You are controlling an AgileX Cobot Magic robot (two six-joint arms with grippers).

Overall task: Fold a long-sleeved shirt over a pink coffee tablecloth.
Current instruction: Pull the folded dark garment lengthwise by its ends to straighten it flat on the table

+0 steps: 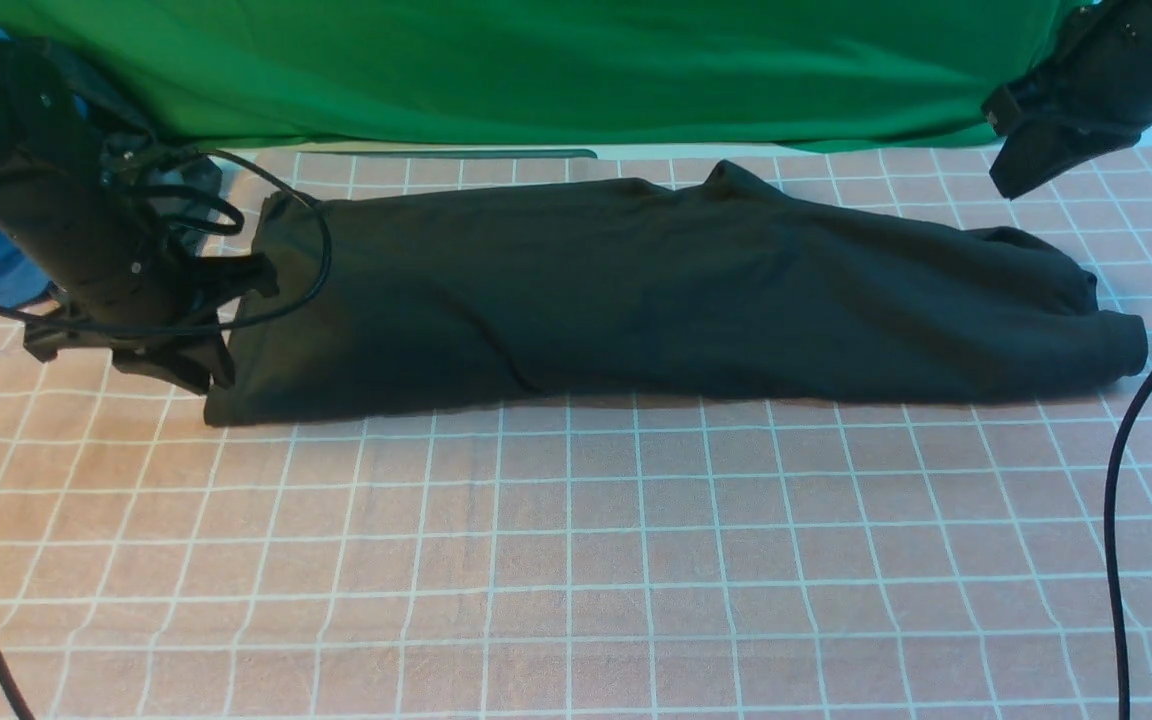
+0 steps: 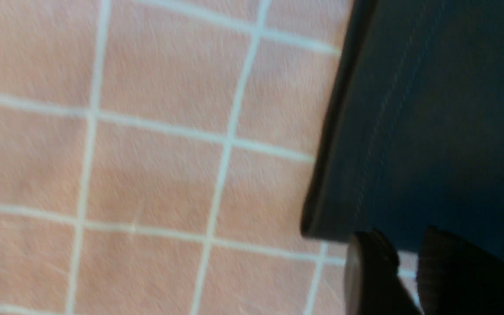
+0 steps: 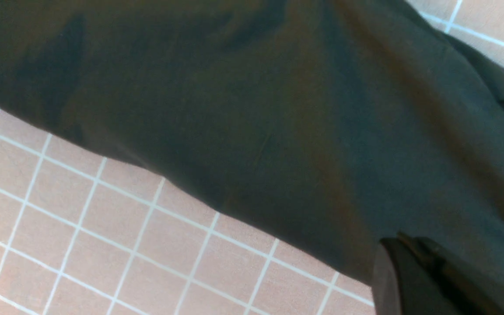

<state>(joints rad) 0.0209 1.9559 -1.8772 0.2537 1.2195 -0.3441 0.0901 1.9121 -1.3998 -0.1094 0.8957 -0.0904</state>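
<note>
Two pincers, left pincer (image 1: 196,375) parted beside corner of long-sleeved shirt (image 1: 636,290); right pincer (image 1: 1008,183) closed, empty, raised near opposite end

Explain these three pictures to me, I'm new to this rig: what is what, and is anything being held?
It is a two-armed robot with pincer grippers. The wide picture looks forward from between its arms; the other two come from a camera on each wrist. A black shirt, folded into a long strip, lies on a pink checked tablecloth; a green cloth is behind. The left gripper is at the strip's left end, jaws slightly apart, holding nothing. The right gripper is raised above the right end, shut and empty.
</note>
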